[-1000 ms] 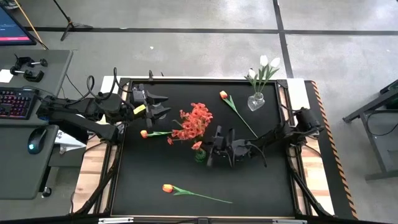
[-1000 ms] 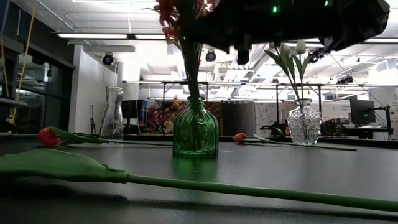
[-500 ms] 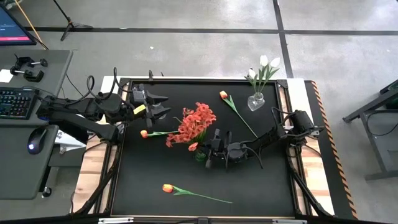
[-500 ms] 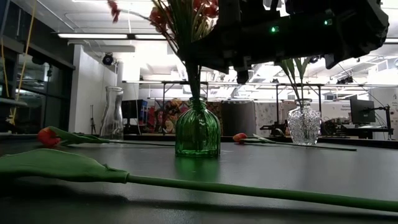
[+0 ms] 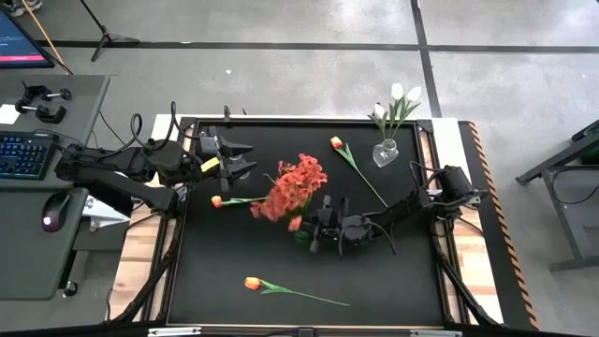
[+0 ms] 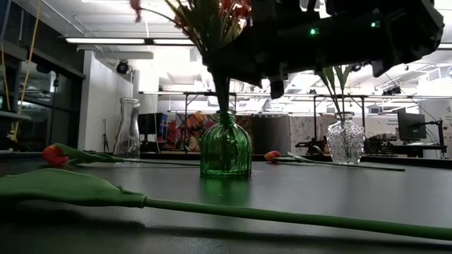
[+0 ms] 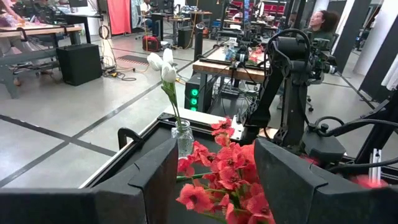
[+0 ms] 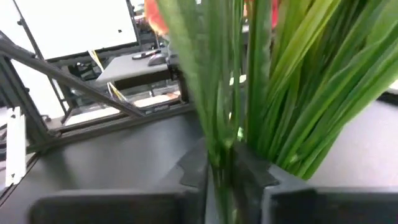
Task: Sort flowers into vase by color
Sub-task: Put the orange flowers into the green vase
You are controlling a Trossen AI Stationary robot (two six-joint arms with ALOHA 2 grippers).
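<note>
— Three orange tulips lie loose on the mat, as I count from the high view: one (image 5: 336,142) at one o'clock from the green vase (image 5: 300,234), one (image 5: 217,200) at nine o'clock, one (image 5: 251,283) at seven o'clock. What are you holding?

— My right gripper (image 5: 318,227) sits just beside the green vase at mid-table, with the red-orange bunch (image 5: 293,183) spreading toward eleven o'clock. I judge I keep hold so the heavy head cannot tip the stems out before they settle. The white tulips (image 5: 402,95) stand in the clear vase (image 5: 385,153) at two o'clock.

— And your left gripper (image 5: 241,157)?

— Waiting at ten o'clock, by the mat's left edge.

— What does the low view add?

— The green vase (image 6: 226,149) is upright on the mat, stems rising from its neck into my dark gripper body above. An empty glass carafe (image 6: 127,128) stands far back at nine o'clock.

— The left wrist view?

— My left fingers (image 7: 292,182) are parted wide, holding nothing; the red blooms (image 7: 227,177) show between them.

— The right wrist view?

— My right fingers (image 8: 249,171) are pinched together on the green stems (image 8: 227,93), low down, probably to steer the ends into the narrow neck.
</note>
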